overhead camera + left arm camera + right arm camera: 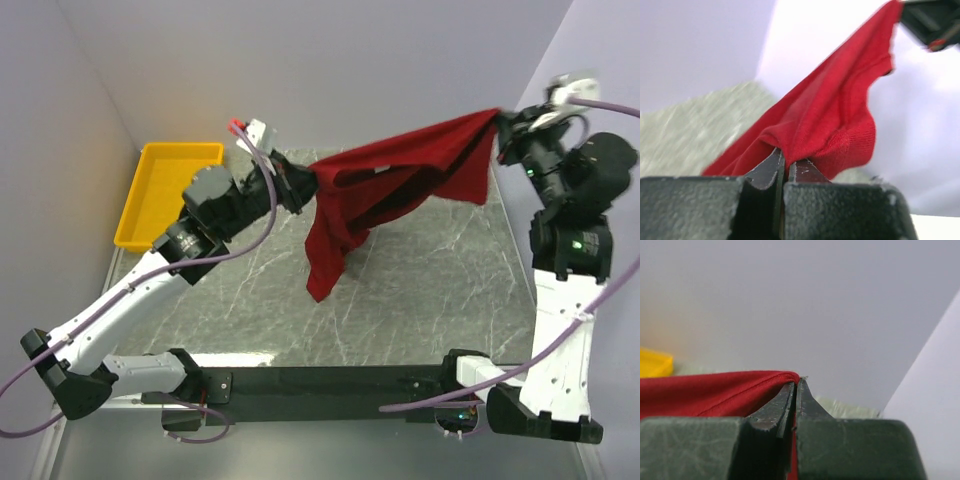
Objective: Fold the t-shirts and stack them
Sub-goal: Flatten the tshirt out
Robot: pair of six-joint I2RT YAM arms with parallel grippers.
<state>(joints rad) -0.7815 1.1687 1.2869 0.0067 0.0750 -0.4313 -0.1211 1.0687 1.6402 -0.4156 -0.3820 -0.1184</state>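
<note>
"Red cloth is seen where, and how is it held?"

"The t-shirt (400,180) is stretched in the air across the upper middle of the top view, strung between both arms. Its left end is clamped by the left gripper (303,187). In the left wrist view the fingers (771,167) are pressed together on a bunched fold of it. Its right end is pinched by the right gripper (503,124) at the upper right. In the right wrist view a hemmed edge is nipped at the very fingertips (785,397)."

"How do the edges lie?"

"The upper edge is drawn fairly taut from left to upper right. Below it the cloth sags, and one long fold hangs down toward the centre of the frame. Whether its lowest tip touches the table (430,290) cannot be told."

"What room is left around it?"

"Bare marble is seen below and to the right of the hanging fold, as far as the arm bases along the bottom edge. A yellow tray (135,215) is set at the upper left, well apart from the cloth. Pale walls (330,60) are found close at the left, top and right edges."
</note>
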